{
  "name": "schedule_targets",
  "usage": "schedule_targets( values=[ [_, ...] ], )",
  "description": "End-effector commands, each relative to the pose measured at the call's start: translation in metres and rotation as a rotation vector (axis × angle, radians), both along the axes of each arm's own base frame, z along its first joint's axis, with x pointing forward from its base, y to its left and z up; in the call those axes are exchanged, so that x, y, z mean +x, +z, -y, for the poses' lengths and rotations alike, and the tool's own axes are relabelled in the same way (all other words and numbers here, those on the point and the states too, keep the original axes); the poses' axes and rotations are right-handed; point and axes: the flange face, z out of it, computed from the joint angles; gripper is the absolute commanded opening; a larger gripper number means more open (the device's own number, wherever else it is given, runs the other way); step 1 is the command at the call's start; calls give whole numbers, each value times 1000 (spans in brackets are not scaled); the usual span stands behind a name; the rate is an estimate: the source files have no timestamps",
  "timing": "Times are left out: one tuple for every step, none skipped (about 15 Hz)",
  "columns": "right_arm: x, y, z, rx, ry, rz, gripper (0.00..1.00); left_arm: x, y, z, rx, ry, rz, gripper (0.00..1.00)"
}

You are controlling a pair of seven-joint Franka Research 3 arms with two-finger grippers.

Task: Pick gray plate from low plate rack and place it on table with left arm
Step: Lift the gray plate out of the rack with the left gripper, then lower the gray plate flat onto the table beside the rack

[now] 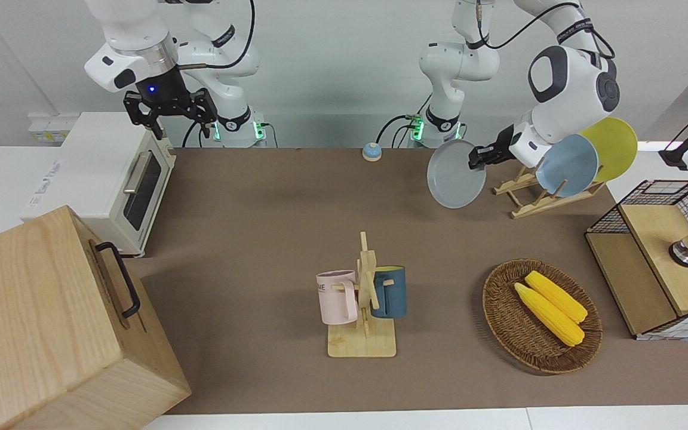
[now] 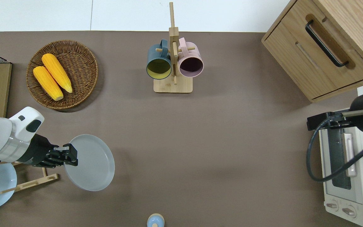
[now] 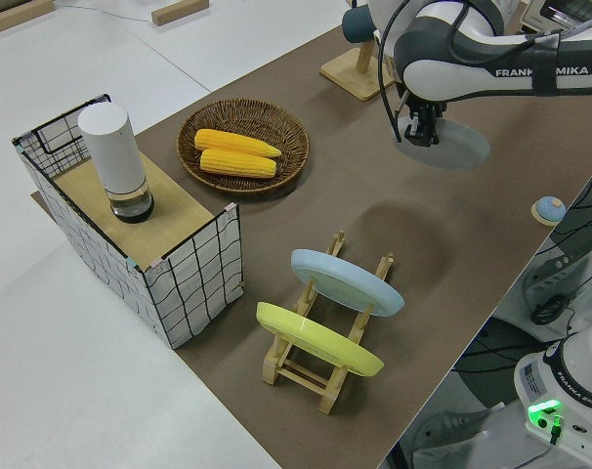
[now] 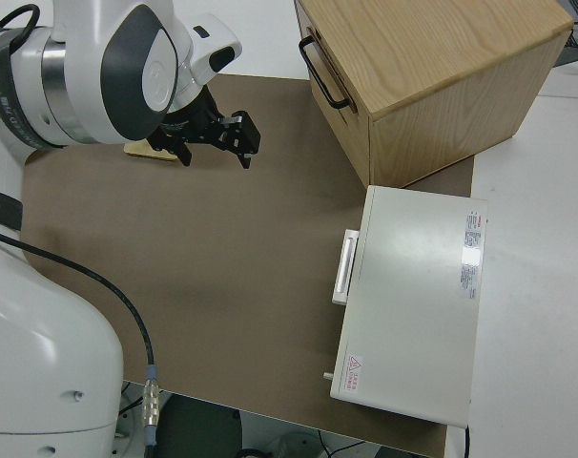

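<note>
My left gripper is shut on the rim of the gray plate and holds it tilted in the air. In the overhead view the gripper and plate are over bare table, just beside the low plate rack toward the table's middle. The rack holds a light-blue plate and a yellow plate. The left side view shows the plate hanging from the gripper above the table. My right gripper is parked and open.
A wooden mug stand with two mugs stands mid-table. A wicker basket with corn and a wire crate lie at the left arm's end. A toaster oven and wooden cabinet are at the right arm's end. A small bell sits near the robots.
</note>
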Motion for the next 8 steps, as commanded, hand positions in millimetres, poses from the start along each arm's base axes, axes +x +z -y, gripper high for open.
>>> schedule_targets(
  values=[
    [-2,3,2,17,-15,-8,987,3,-13,13,-24,-5,0,33],
    [-2,3,2,17,-15,-8,990,5,-19,14,-24,-7,-6,33],
    [-2,3,2,17,-15,-8,990,6,-22,15,-33,-6,-7,33],
    [-2,3,2,17,-15,-8,987,8,-28,18,-41,-7,-10,33],
    [-2,3,2,17,-15,-8,987,8,-34,20,-40,-9,-16,33],
    [-2,3,2,17,-15,-8,990,7,-42,23,-37,-14,-28,33],
    [-2,3,2,17,-15,-8,990,8,-48,23,-34,-13,-26,33],
    [-2,3,2,17,-15,-8,990,9,-55,26,-27,-15,-26,37]
  ],
)
